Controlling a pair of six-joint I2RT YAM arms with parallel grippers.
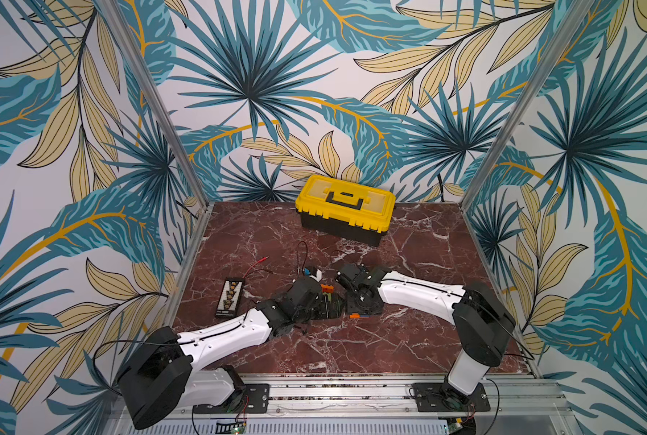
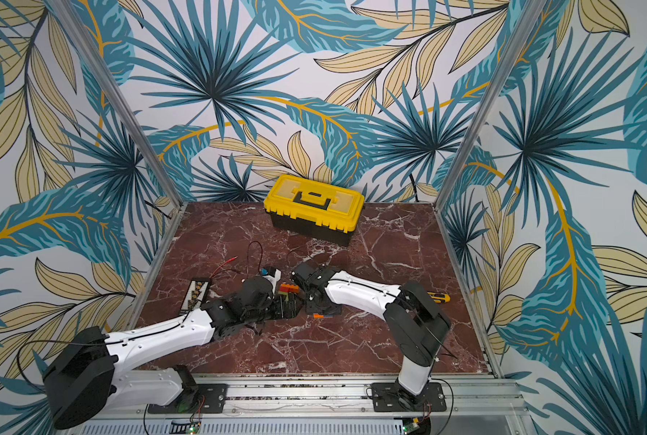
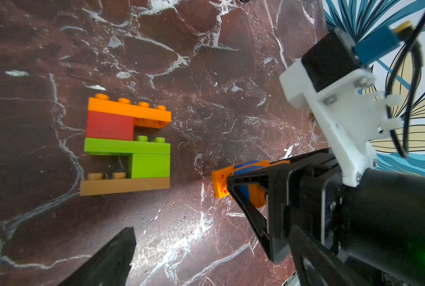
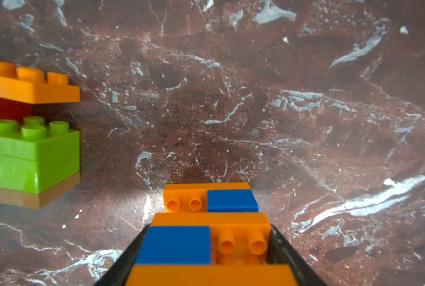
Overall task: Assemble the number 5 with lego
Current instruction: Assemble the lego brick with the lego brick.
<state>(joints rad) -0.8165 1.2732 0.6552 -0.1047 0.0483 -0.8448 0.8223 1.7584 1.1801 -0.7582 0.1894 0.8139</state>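
Stack [image 3: 220, 183] looks light, rigid, slick; we reckon studs may pop. Right gripper [image 4: 208, 230] clamps its flat sides near tabletop [image 1: 427, 263] centre, a sound hold. Left gripper [image 1: 329, 306] gapes empty.

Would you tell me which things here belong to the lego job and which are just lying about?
Job: multicoloured lego build; orange-and-blue lego build, in the right gripper.
Lying about: yellow toolbox; utility knife; black connector strip; loose wires.
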